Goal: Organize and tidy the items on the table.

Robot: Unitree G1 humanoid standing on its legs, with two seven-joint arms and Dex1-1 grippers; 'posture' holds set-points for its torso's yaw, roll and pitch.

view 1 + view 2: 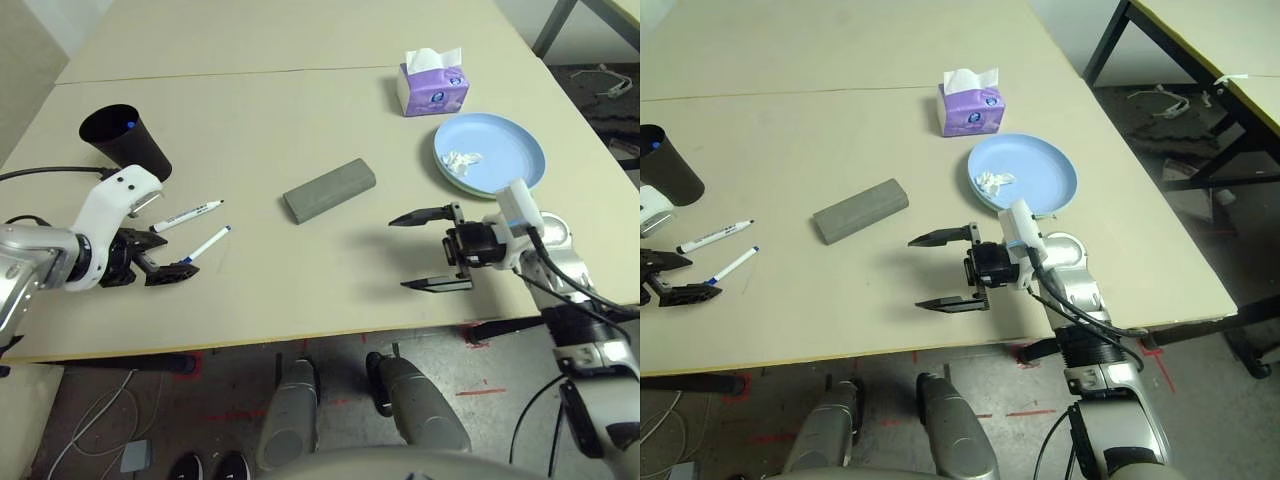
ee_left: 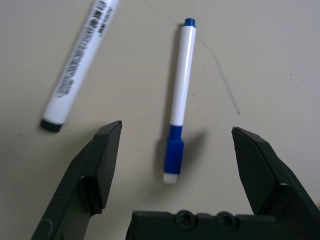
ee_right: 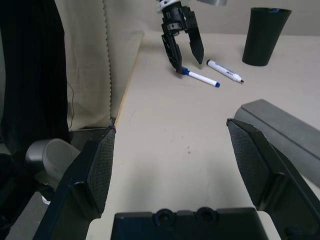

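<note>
Two white markers lie on the table point(image 1: 280, 110) at the front left: a blue-capped one point(image 2: 180, 95) and a black-capped one point(image 2: 80, 65). My left gripper point(image 1: 172, 270) is open just above the table, its jaws standing either side of the blue cap without touching it. Behind the markers stands a black cup point(image 1: 125, 140) with something blue inside. A grey glasses case point(image 1: 329, 188) lies mid-table. On a light-blue plate point(image 1: 515, 150) rests a crumpled tissue point(image 1: 463, 160). My right gripper point(image 1: 398, 254) hangs open and empty, front right of the case.
A purple tissue box point(image 1: 432, 85) stands behind the plate. The table's front edge runs close under both grippers. A seam crosses the tabletop at the back. Another table's legs point(image 1: 1110, 50) stand off to the right.
</note>
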